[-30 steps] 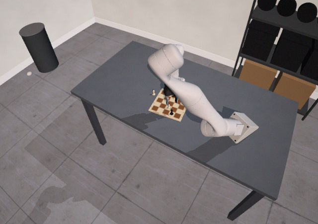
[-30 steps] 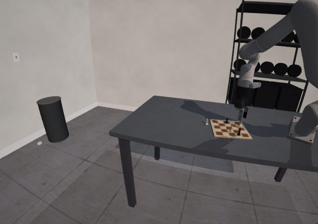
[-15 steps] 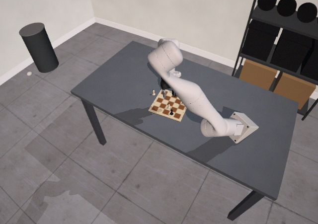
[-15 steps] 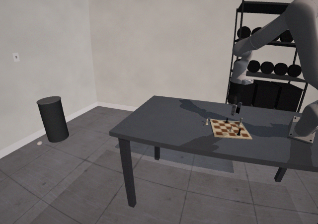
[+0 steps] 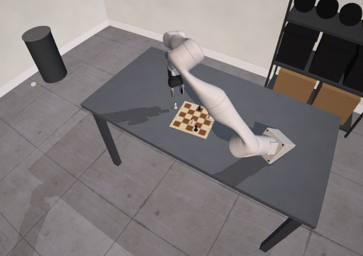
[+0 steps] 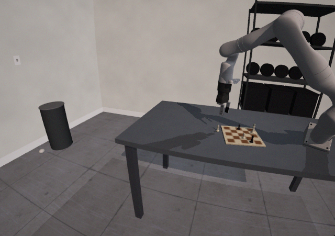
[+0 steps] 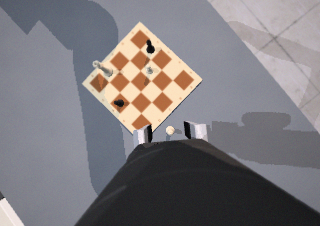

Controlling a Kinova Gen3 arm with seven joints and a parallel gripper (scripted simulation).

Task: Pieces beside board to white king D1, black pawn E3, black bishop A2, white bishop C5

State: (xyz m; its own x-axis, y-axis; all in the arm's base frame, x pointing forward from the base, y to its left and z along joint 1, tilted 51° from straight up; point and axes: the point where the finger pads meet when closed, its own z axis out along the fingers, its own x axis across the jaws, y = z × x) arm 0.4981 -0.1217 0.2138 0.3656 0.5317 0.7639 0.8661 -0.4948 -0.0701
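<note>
The white bishop point(image 5: 175, 105) point(image 6: 218, 128) point(image 7: 170, 130) stands upright on the table, just off the board's rank-5 edge. My gripper point(image 5: 177, 95) point(image 6: 224, 112) point(image 7: 168, 129) is open and empty, well above it; the wrist view shows the bishop between the fingers. On the board point(image 5: 173, 126) point(image 6: 224, 136) point(image 7: 196, 80), the white king point(image 5: 209, 117) point(image 6: 253, 128) point(image 7: 103, 69) stands on D1, the black pawn point(image 5: 199, 108) point(image 6: 238, 126) point(image 7: 119, 103) on E3, and the black bishop point(image 5: 195, 128) point(image 6: 252, 139) point(image 7: 150, 47) on A2. C5 holds no piece.
A small white piece point(image 5: 193, 121) point(image 6: 243, 136) point(image 7: 149, 70) stands on B3. My arm reaches over the table past the board's rank-5 edge in the top view. The shelf rack point(image 5: 319, 19) point(image 6: 286, 79) stands behind the table.
</note>
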